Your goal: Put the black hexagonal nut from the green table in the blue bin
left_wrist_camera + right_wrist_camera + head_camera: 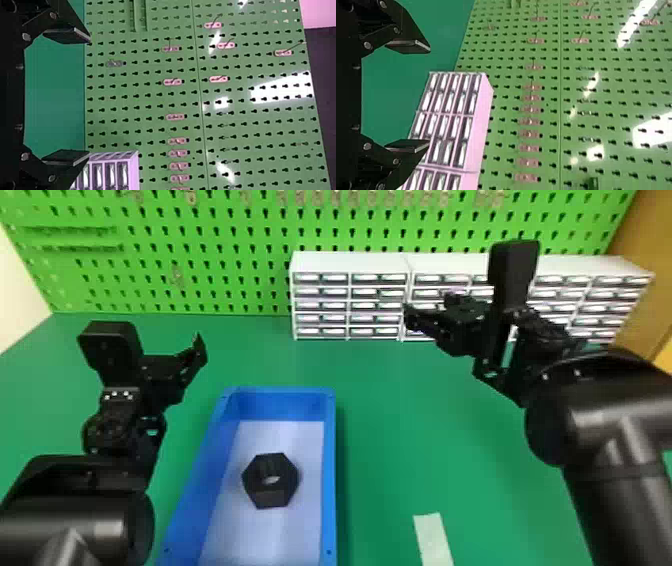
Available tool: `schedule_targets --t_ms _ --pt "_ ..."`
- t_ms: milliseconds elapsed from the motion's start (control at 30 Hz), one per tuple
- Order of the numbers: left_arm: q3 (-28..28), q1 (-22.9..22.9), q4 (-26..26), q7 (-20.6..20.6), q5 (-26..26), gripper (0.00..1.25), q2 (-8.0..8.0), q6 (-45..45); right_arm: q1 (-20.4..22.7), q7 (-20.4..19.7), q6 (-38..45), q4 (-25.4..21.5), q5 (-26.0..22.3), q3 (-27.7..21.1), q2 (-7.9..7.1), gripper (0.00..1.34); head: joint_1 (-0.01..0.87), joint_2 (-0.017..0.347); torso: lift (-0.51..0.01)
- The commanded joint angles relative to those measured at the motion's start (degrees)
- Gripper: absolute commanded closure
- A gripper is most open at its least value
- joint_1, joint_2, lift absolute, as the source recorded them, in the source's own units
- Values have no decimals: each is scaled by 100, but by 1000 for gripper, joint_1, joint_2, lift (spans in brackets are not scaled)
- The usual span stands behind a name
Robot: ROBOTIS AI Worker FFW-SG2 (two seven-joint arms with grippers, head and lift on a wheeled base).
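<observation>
Left end effector (195, 355) open, fingers wide apart in the left wrist view; hangs at middle left of the head view, up and left of the bin. Right end effector (430, 315) also open, fingers spread in the right wrist view; upper right of the head view, in front of the white drawer cabinets (350, 265). Black hexagonal nut (270, 495) is inside the blue bin (330, 470), on its pale floor, lower centre slightly left, hole showing, apart from the side walls. Bin sits on the green tabletop (390, 415), bottom centre-left, running off the bottom edge. Whitish strip (434, 540) on the tabletop, lower right of centre, well apart from bin. Green pegboard (240, 255) across the top, behind the tabletop; cabinets stand near it, upper right.
</observation>
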Motion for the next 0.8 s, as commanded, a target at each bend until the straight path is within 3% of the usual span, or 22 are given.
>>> schedule_targets --t_ms 0,467,767 --pt "-6 5 0 0 0 248 0 7 198 -142 -394 51 38 -100 46 432 686 51 -96" --pt "-33 23 35 9 18 246 0 7 725 -669 -1722 385 187 -249 204 432 686 51 -96" --pt "-33 31 158 0 158 246 0 -63 945 -704 -2477 675 275 -390 344 432 686 51 -96"
